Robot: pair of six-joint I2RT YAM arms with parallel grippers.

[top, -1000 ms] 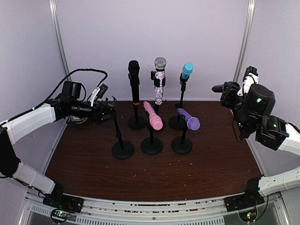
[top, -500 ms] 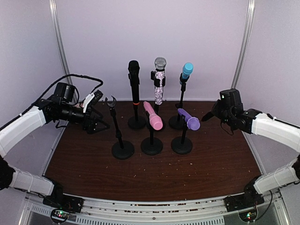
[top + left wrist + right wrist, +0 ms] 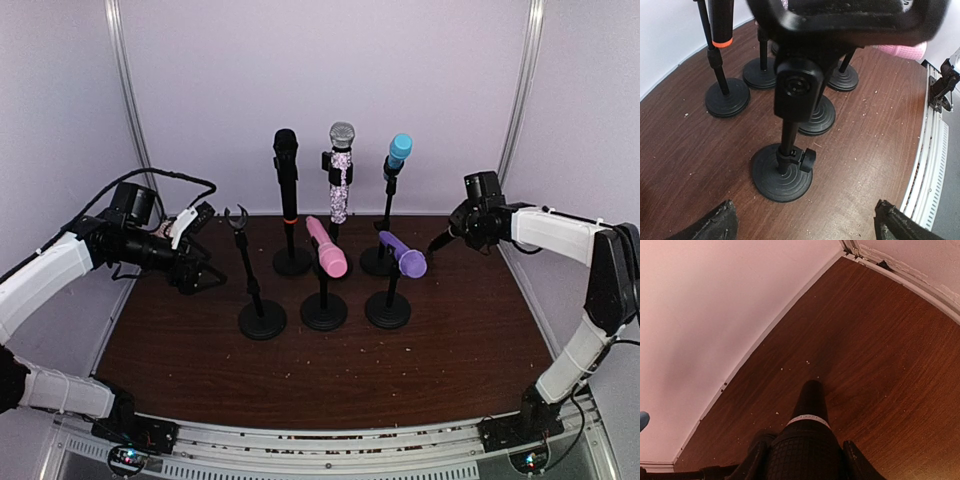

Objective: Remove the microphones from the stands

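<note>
Since left gripper (image 3: 210,246) released empty stand (image 3: 246,262) and backed off left, jaws now wide, holding nothing; right gripper (image 3: 462,225), part-closed around black microphone (image 3: 440,242), has dropped toward far right of table (image 3: 450,340); removal looks done, set-down pending

The black microphone (image 3: 808,437), with a grid-textured body, a pale ring and a tapered end, is pinched in the right gripper (image 3: 805,465). It slants down above the table, well right of the pink microphone (image 3: 327,248). The black stand (image 3: 250,275) has a round base and an empty clip, and stands just left of the pink microphone.
</note>
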